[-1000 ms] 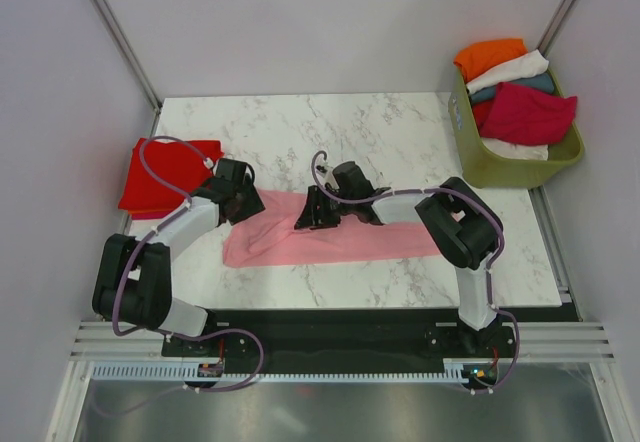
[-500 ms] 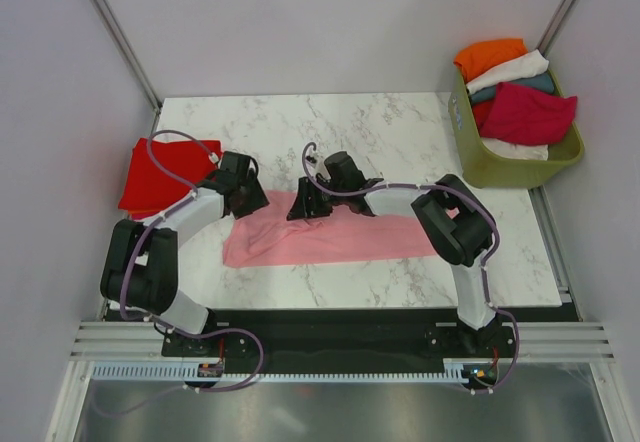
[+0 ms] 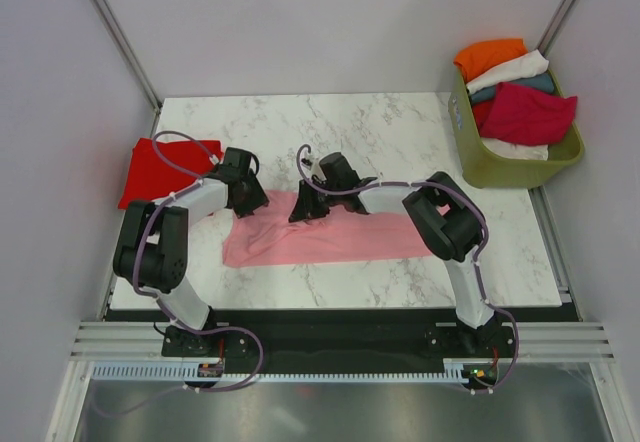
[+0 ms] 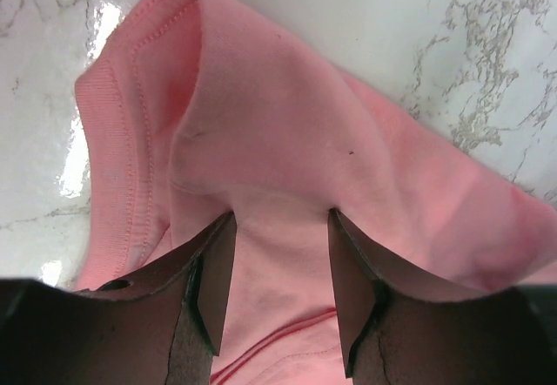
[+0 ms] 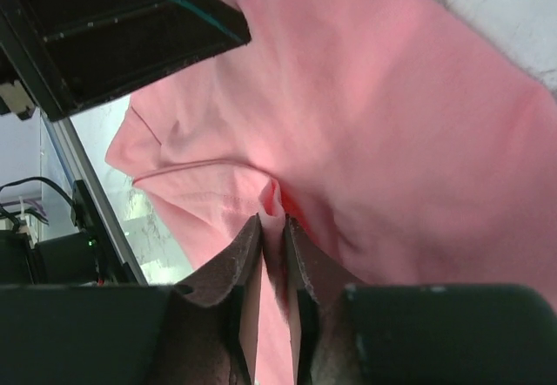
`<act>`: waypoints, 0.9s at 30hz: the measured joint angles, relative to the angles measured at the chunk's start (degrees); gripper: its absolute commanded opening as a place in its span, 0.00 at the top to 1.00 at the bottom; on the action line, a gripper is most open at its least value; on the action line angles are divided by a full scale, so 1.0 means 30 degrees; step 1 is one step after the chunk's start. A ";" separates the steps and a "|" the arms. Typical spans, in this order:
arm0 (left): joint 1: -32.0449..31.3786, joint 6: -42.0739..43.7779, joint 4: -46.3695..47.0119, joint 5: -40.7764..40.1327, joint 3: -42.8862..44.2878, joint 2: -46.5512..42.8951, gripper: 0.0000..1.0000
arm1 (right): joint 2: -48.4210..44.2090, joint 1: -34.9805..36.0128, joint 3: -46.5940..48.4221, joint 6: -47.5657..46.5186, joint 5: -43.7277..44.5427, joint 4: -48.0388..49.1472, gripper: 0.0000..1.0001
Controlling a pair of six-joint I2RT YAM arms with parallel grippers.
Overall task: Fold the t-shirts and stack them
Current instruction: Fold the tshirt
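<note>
Pale pink cotton t-shirt (image 3: 330, 235) lies folded into a long strip on the white marbled tabletop (image 3: 400, 132), near its front edge. Left gripper (image 4: 277, 293) sits on the pink shirt's left end, fingers parted with cloth between them, not pinched. Right gripper (image 5: 271, 254) in from the pink shirt's far edge, fingers nearly closed, pinching a small ridge of pink fabric. Bright red folded t-shirt (image 3: 150, 169) lies just left of the pink one. Olive-green plastic basket (image 3: 500, 162) with piled coloured shirts (image 3: 510, 82) stands well right of the pink shirt.

We see a lab test cell: plain white panel walls (image 3: 300, 22) on metal framing enclose a marble-patterned tabletop (image 3: 380, 127), with two arms bolted to a rail (image 3: 330, 342) and exposed cabling.
</note>
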 measured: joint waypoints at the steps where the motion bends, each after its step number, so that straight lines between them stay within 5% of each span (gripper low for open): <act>1: 0.0058 -0.0073 -0.0022 -0.0007 0.0087 0.0087 0.46 | -0.0051 0.0000 -0.0073 -0.0007 -0.0080 0.0007 0.78; 8: 0.0117 -0.0328 -0.0153 -0.0073 0.0189 0.0182 0.46 | -0.2244 0.0000 -0.2579 0.0066 -0.0940 0.0408 0.81; 11: 0.0109 -0.0342 -0.0160 -0.0153 0.0189 0.0182 0.46 | -0.3424 0.0000 -0.3905 0.0153 -0.1362 0.0954 0.73; 14: 0.0109 -0.0342 -0.0175 -0.0219 0.0197 0.0182 0.46 | -0.4175 0.0000 -0.5034 0.0291 -0.1712 0.1304 0.49; 27: 0.0051 -0.0306 -0.0721 -0.0590 0.0138 -0.0831 0.46 | -0.6025 0.0000 -0.7045 -0.0182 -0.1341 0.0401 0.50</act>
